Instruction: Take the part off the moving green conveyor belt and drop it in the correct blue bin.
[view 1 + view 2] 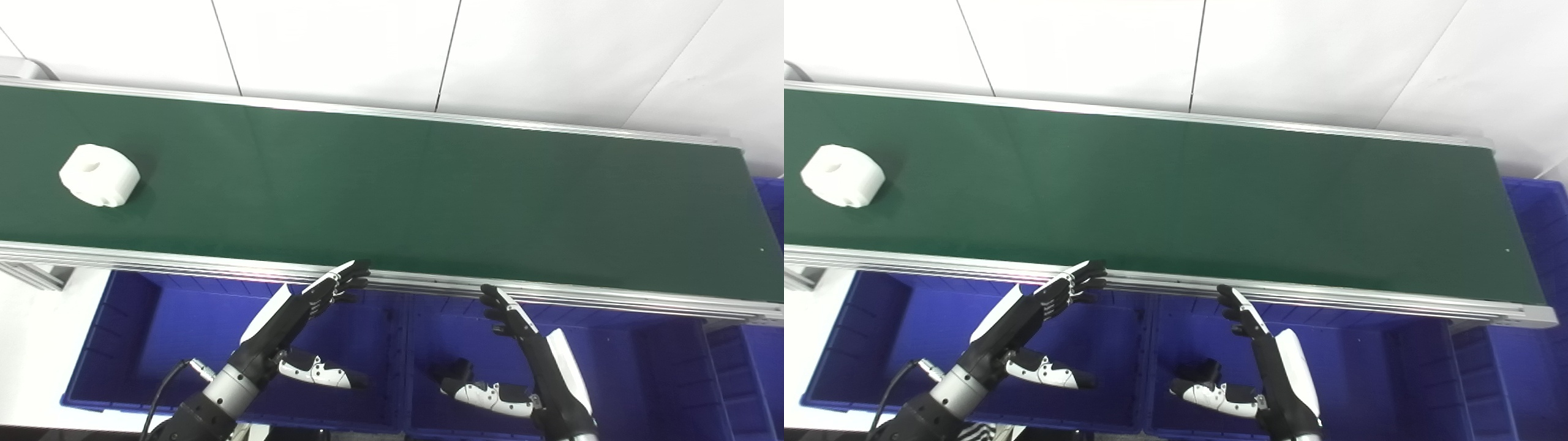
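Note:
A white round part (pixel 99 175) with a hole in its top lies on the green conveyor belt (pixel 392 190) at the far left. My left hand (pixel 294 318) is open and empty, held over the left blue bin (pixel 122 343) below the belt's near rail, fingers stretched toward the rail. My right hand (pixel 527 355) is open and empty over the middle blue bin (pixel 612 380), fingers up near the rail, thumb out to the left. Both hands are far to the right of the part.
The belt's aluminium near rail (pixel 551 291) runs just above both hands. A small dark object (pixel 1200 369) lies in the middle bin by my right thumb. Another blue bin (pixel 773 202) stands at the belt's right end. White wall panels lie behind the belt.

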`<state>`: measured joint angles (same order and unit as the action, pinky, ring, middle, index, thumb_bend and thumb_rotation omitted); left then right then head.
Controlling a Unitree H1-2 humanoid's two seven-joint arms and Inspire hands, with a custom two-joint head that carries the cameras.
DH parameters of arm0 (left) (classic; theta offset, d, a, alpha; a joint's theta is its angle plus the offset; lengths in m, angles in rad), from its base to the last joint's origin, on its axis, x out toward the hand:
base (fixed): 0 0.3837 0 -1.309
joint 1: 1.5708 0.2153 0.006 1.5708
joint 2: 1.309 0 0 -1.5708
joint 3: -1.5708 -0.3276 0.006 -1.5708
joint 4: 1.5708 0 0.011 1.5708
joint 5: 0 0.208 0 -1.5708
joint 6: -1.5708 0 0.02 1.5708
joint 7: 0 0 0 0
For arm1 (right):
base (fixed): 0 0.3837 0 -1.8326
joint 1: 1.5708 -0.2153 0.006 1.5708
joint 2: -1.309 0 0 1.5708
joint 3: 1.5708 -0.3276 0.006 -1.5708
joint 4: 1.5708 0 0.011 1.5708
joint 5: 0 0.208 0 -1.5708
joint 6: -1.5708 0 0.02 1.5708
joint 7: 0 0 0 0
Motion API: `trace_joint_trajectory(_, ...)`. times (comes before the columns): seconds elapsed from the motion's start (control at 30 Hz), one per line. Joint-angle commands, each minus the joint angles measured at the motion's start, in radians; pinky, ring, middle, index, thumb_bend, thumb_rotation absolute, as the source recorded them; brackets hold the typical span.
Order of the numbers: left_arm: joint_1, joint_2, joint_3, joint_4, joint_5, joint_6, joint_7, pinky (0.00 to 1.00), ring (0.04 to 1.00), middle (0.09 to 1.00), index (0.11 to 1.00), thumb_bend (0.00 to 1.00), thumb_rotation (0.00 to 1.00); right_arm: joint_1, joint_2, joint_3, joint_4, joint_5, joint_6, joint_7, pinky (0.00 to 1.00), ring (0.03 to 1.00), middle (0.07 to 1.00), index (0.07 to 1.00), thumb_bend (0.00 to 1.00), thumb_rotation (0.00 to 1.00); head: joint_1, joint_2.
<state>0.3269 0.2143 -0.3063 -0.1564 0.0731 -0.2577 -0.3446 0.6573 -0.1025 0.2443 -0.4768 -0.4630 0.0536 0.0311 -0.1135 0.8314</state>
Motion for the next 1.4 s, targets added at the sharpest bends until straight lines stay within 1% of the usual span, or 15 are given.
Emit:
trace_joint_trajectory(0.0,-0.004,-0.013,-0.009,-0.009,0.02,-0.05,0.018,0.81,0.879,0.918,0.914,0.73,0.15,0.011,-0.008,-0.005,-0.008,0.006,-0.067,-0.023,0.8,0.851,0.875,0.903,0.85,0.2,0.071,-0.033)
trace_joint_trajectory(0.13,0.0,-0.029,-0.027,0.024,0.058,-0.087,0.032,0.77,0.855,0.905,0.911,0.76,0.23,0.017,-0.029,-0.019,0.023,0.014,-0.114,-0.043,0.78,0.84,0.862,0.896,0.85,0.18,0.18,-0.093)
trace_joint_trajectory(0.17,0.0,-0.036,-0.03,0.038,0.072,-0.103,0.04,0.77,0.853,0.904,0.91,0.76,0.23,0.017,-0.035,-0.024,0.035,0.017,-0.125,-0.047,0.78,0.84,0.862,0.896,0.85,0.19,0.219,-0.124)
trace_joint_trajectory(0.2,0.0,-0.041,-0.033,0.048,0.079,-0.114,0.045,0.76,0.845,0.899,0.907,0.76,0.24,0.018,-0.038,-0.027,0.042,0.021,-0.132,-0.05,0.77,0.838,0.864,0.897,0.85,0.18,0.219,-0.124)
trace_joint_trajectory(0.23,0.0,-0.048,-0.037,0.058,0.086,-0.122,0.05,0.75,0.84,0.894,0.904,0.77,0.22,0.019,-0.043,-0.031,0.05,0.025,-0.137,-0.05,0.77,0.84,0.868,0.899,0.84,0.17,0.245,-0.146)
trace_joint_trajectory(0.3,0.0,-0.057,-0.042,0.071,0.101,-0.126,0.059,0.76,0.838,0.89,0.899,0.78,0.2,0.018,-0.05,-0.036,0.061,0.019,-0.136,-0.052,0.76,0.836,0.871,0.903,0.84,0.18,0.26,-0.164)
trace_joint_trajectory(0.37,-0.002,-0.064,-0.044,0.084,0.104,-0.135,0.065,0.76,0.839,0.886,0.895,0.78,0.19,0.018,-0.053,-0.039,0.065,0.028,-0.128,-0.049,0.76,0.835,0.871,0.905,0.84,0.2,0.265,-0.171)
trace_joint_trajectory(0.43,-0.005,-0.07,-0.045,0.099,0.104,-0.15,0.069,0.75,0.825,0.877,0.887,0.8,0.14,0.018,-0.055,-0.042,0.067,0.037,-0.124,-0.045,0.8,0.859,0.884,0.914,0.84,0.13,0.261,-0.177)
trace_joint_trajectory(0.63,-0.011,-0.067,-0.05,0.111,0.111,-0.171,0.072,0.76,0.829,0.877,0.885,0.81,0.16,0.017,-0.056,-0.043,0.064,0.033,-0.117,-0.044,0.82,0.866,0.887,0.91,0.84,0.09,0.25,-0.181)
trace_joint_trajectory(0.8,-0.009,-0.066,-0.051,0.103,0.113,-0.175,0.076,0.76,0.83,0.871,0.88,0.82,0.17,0.018,-0.056,-0.043,0.068,0.027,-0.117,-0.046,0.79,0.853,0.877,0.903,0.85,0.11,0.239,-0.191)
trace_joint_trajectory(0.97,-0.01,-0.06,-0.053,0.099,0.087,-0.207,0.081,0.75,0.83,0.878,0.887,0.81,0.15,0.018,-0.051,-0.04,0.082,0.025,-0.135,-0.057,0.77,0.842,0.868,0.891,0.86,0.12,0.208,-0.191)
trace_joint_trajectory(1.03,-0.01,-0.055,-0.051,0.077,0.084,-0.21,0.083,0.75,0.832,0.88,0.886,0.81,0.17,0.018,-0.048,-0.037,0.079,0.021,-0.128,-0.055,0.76,0.839,0.87,0.893,0.86,0.14,0.186,-0.187)
trace_joint_trajectory(1.17,-0.023,-0.034,-0.041,0.017,0.038,-0.21,0.066,0.77,0.848,0.891,0.892,0.8,0.17,0.013,-0.048,-0.031,0.091,0.021,-0.151,-0.062,0.74,0.826,0.86,0.895,0.87,0.13,0.148,-0.177)
trace_joint_trajectory(1.23,-0.032,-0.023,-0.032,-0.013,0.026,-0.197,0.06,0.78,0.854,0.896,0.896,0.8,0.22,0.012,-0.043,-0.028,0.091,0.009,-0.152,-0.069,0.73,0.814,0.852,0.892,0.87,0.14,0.131,-0.171)
trace_joint_trajectory(1.37,-0.077,0.019,0.005,-0.105,-0.029,-0.134,0.045,0.8,0.881,0.914,0.914,0.8,0.27,0.004,-0.032,-0.021,0.097,-0.003,-0.159,-0.077,0.71,0.799,0.842,0.882,0.89,0.16,0.09,-0.153)
